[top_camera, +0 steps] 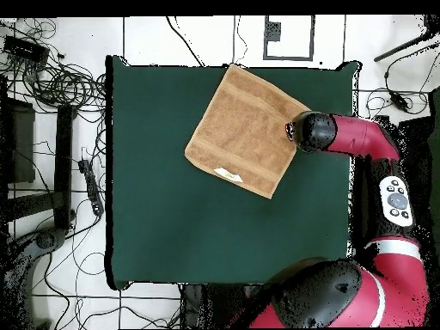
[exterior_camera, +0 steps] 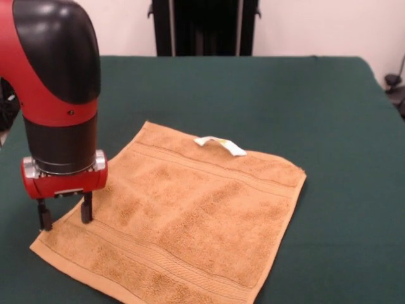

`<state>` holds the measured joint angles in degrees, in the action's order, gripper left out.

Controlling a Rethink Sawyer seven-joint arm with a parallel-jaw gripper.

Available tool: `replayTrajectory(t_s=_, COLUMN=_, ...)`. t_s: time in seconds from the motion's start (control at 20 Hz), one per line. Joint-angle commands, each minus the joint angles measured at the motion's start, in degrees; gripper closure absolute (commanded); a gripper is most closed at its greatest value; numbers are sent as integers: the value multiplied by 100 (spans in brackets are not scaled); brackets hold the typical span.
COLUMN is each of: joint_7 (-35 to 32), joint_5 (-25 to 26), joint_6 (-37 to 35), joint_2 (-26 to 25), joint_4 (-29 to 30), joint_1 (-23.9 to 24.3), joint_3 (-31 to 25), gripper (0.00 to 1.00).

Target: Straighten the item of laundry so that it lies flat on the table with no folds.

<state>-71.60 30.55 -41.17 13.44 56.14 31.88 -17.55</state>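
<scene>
The item of laundry [exterior_camera: 190, 215] is a golden-orange terry towel spread out on the green table [exterior_camera: 253, 95], with a small white tag loop [exterior_camera: 220, 145] on its far edge. It looks flat, with no visible fold. My gripper [exterior_camera: 65, 215] stands open at the towel's left corner, one black finger [exterior_camera: 86, 208] on the towel and the other at its edge. From overhead the towel [top_camera: 245, 129] lies near the table's top edge and the arm's head [top_camera: 311, 131] covers its right corner, hiding the gripper.
The red arm [top_camera: 369, 137] reaches in from the table's right side in the overhead view. Cables and equipment [top_camera: 51, 86] lie on the floor beyond the table's left edge. Green table surface [top_camera: 189, 223] stretches below the towel.
</scene>
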Motion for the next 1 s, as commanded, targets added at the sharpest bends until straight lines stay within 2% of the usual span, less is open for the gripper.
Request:
replayTrajectory(t_s=0.05, joint_7=-361, joint_5=234, joint_6=597, joint_2=-751, joint_4=-87, joint_1=-281, joint_3=-98, gripper=0)
replayTrajectory(t_s=0.25, joint_7=89, joint_5=433, joint_6=510, joint_2=-893, joint_4=-437, joint_1=-272, joint_3=-120, gripper=0)
replayTrajectory(t_s=0.6, joint_7=413, joint_5=493, joint_6=618, joint_2=-1244, joint_4=-754, joint_1=-129, joint_3=-268, gripper=0)
replayTrajectory(t_s=0.8, joint_7=467, joint_5=437, joint_6=630, joint_2=-1346, joint_4=-834, joint_1=-92, joint_3=-325, gripper=0)
replayTrajectory(t_s=1.0, joint_7=315, joint_5=151, joint_6=185, joint_2=-1292, joint_4=-814, joint_1=-118, joint_3=-313, gripper=0)
